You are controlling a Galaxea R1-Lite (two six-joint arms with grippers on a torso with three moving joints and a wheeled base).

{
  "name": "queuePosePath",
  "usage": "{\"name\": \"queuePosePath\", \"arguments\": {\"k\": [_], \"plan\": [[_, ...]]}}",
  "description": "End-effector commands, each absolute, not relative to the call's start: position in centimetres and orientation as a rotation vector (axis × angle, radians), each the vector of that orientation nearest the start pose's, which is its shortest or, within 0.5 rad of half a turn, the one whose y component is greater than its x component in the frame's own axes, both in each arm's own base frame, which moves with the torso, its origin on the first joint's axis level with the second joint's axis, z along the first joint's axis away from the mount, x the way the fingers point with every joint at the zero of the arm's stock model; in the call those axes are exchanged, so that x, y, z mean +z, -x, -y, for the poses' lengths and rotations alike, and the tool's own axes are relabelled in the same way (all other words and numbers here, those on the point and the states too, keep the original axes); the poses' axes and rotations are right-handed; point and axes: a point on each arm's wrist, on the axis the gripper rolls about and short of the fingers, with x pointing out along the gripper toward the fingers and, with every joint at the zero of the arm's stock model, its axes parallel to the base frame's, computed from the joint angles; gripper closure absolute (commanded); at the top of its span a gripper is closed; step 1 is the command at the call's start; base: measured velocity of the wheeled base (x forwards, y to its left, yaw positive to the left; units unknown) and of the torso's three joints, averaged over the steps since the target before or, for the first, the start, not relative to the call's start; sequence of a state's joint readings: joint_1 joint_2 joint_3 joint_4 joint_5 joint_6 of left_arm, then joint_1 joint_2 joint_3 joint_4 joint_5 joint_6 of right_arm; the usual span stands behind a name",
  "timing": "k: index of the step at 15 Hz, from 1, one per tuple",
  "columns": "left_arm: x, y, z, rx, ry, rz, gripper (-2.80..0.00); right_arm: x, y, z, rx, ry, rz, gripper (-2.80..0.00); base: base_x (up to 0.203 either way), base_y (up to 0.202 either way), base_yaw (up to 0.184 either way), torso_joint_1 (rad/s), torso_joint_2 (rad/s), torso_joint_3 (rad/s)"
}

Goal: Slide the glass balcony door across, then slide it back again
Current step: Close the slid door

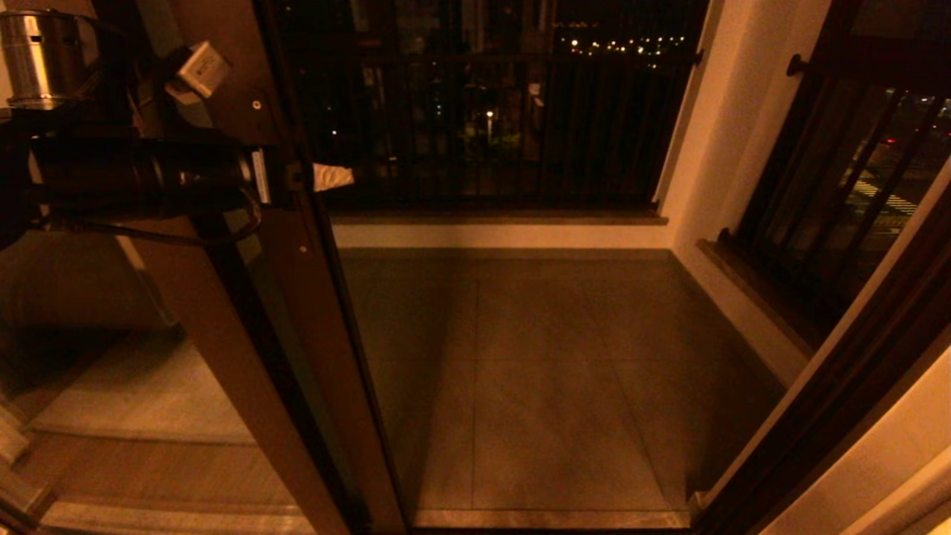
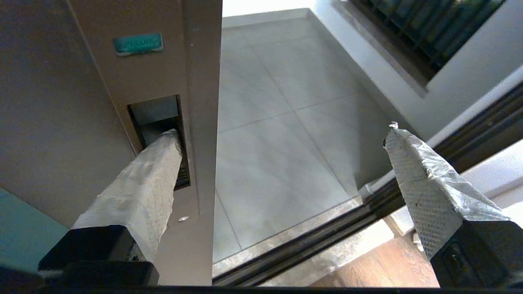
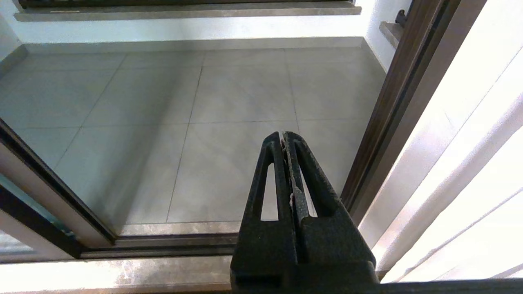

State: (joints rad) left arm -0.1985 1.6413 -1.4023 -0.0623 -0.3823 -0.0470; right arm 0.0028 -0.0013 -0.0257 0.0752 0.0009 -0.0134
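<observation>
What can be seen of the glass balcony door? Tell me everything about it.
The glass balcony door stands slid to the left, leaving the doorway to the tiled balcony open. Its wide brown stile looks like metal and bears a dark recessed handle slot and a small green label. The open left gripper straddles the stile's edge, with one padded finger tucked into the slot.

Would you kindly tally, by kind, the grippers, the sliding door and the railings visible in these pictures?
Grippers: 2, the left gripper with one finger in the handle slot of the glass balcony door, and the right gripper parked.
Sliding doors: 1.
Balcony railings: 2, the front railing and the side railing.
Total: 5.
</observation>
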Motion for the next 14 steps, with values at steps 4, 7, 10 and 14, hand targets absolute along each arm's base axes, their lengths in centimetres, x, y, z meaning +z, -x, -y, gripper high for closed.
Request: {"name": "queuePosePath", "arguments": {"k": [4,7,10,14], "plan": [[31.5,-30.2,8.1,-0.615,0.059,-0.186,-2.80,7.5,2.5,0.0,0.005,0.014,-0.049,0.00,0.000,0.000,0.000,0.000,0.00,0.000],[31.5,-30.1,8.6,-0.622,0.056,-0.186,-2.80,7.5,2.5,0.0,0.005,0.014,-0.049,0.00,0.000,0.000,0.000,0.000,0.00,0.000],[31.3,-30.1,9.2,-0.624,0.053,-0.192,-2.80,7.5,2.5,0.0,0.005,0.014,-0.049,0.00,0.000,0.000,0.000,0.000,0.00,0.000],[31.3,-30.1,10.4,-0.614,0.045,-0.190,-2.80,7.5,2.5,0.0,0.005,0.014,-0.049,0.00,0.000,0.000,0.000,0.000,0.00,0.000]]}}
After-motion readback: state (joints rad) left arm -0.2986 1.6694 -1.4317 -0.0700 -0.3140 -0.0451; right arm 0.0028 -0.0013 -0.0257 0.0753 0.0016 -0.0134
